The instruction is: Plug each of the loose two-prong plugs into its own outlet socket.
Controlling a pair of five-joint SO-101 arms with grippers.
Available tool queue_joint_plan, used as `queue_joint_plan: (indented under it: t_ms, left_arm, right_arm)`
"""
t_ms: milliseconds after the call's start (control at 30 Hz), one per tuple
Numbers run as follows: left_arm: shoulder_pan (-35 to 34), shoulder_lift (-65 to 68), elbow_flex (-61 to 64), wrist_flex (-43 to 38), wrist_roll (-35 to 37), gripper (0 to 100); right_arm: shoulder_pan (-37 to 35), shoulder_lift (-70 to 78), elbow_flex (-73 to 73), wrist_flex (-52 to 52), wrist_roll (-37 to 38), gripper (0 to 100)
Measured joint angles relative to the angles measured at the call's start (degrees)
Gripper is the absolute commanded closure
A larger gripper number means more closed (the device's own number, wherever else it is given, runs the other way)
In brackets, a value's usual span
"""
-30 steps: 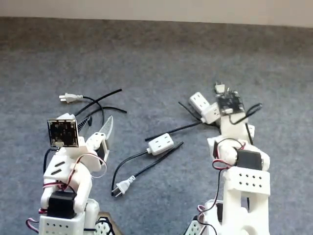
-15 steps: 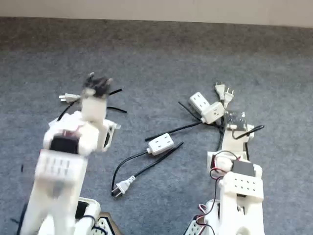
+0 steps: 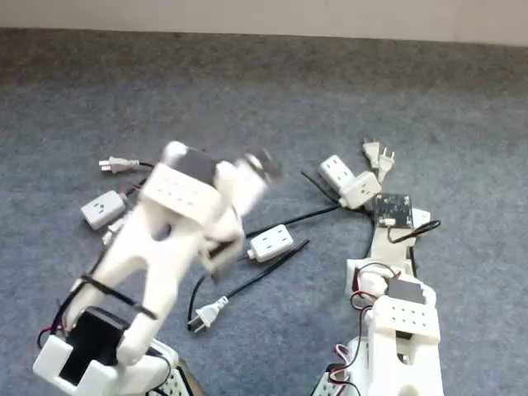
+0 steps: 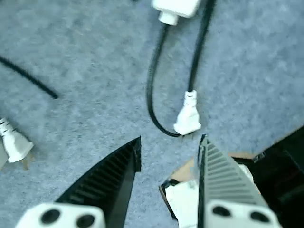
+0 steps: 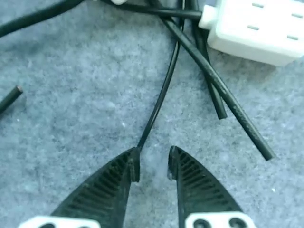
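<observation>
Two white two-prong plugs (image 3: 376, 154) lie at the back right beside two white sockets (image 3: 346, 181). A third socket (image 3: 271, 242) sits mid-table, and its black cord runs to a loose plug (image 3: 210, 312) near the front. Another plug (image 3: 120, 165) and socket (image 3: 103, 209) lie at the left. My left arm (image 3: 186, 206) stretches over the middle. My left gripper (image 4: 168, 142) hangs open above the carpet, close to the front plug (image 4: 187, 118). My right gripper (image 5: 153, 164) is narrowly open and holds nothing, over a thin black cord (image 5: 159, 104) near a socket (image 5: 256, 31).
Black cords (image 3: 289, 221) cross the grey carpet between the sockets. A loose cord end (image 5: 9, 97) lies off to one side in the right wrist view. Another white plug (image 4: 14, 145) lies at the edge of the left wrist view. Both arm bases stand at the front edge.
My left arm came down and swung from the left side across the middle, uncovering the left socket. My right arm drew back toward its base, away from the two back plugs.
</observation>
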Motion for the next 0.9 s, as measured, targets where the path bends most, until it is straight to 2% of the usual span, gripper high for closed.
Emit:
queue_joint_plan:
  t_ms: [133, 233, 333, 667, 900]
  left_arm:
    - [8.1, -0.6, 7.8, 0.0, -0.7, 79]
    - [10.6, -1.6, 11.8, -0.2, -0.8, 79]
    - [10.3, -1.7, 15.3, -2.4, -0.8, 79]
    - [10.3, -1.7, 26.4, -18.1, -0.8, 79]
    - [9.4, -1.7, 30.3, -24.2, -0.8, 79]
  right_arm:
    - [0.0, 0.0, 0.0, 0.0, 0.0, 89.2]
    - [0.0, 0.0, 0.0, 0.0, 0.0, 89.2]
    - [0.0, 0.0, 0.0, 0.0, 0.0, 89.2]
    - [0.0, 0.0, 0.0, 0.0, 0.0, 89.2]
    - [0.0, 0.0, 0.0, 0.0, 0.0, 89.2]
